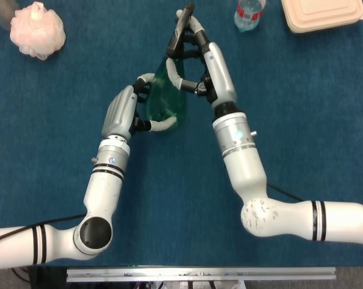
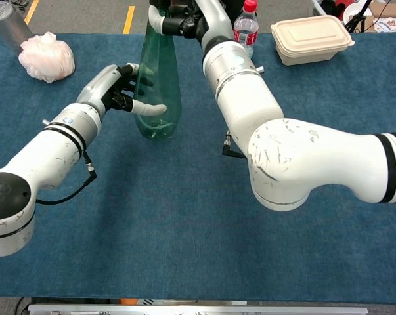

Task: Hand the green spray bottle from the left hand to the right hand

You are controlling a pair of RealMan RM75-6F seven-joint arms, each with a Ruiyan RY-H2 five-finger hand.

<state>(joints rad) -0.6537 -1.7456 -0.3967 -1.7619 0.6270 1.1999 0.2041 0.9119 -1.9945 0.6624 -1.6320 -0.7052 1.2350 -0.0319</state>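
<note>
The green spray bottle (image 1: pixel 167 99) (image 2: pixel 159 79) stands upright over the blue table between both hands, black nozzle at the top. My left hand (image 1: pixel 122 111) (image 2: pixel 112 88) wraps its lower body from the left, thumb across the front and fingers behind. From above and to the right, my right hand (image 1: pixel 196 57) (image 2: pixel 184 20) grips the bottle's neck just under the nozzle; the chest view cuts off its top. Whether the base touches the table I cannot tell.
A pink mesh sponge (image 1: pixel 38 30) (image 2: pixel 46 57) and a clear cup (image 2: pixel 7 23) sit at the far left. At the far right stand a water bottle (image 1: pixel 248 13) (image 2: pixel 245 29) and a beige lidded box (image 1: pixel 322 13) (image 2: pixel 310 38).
</note>
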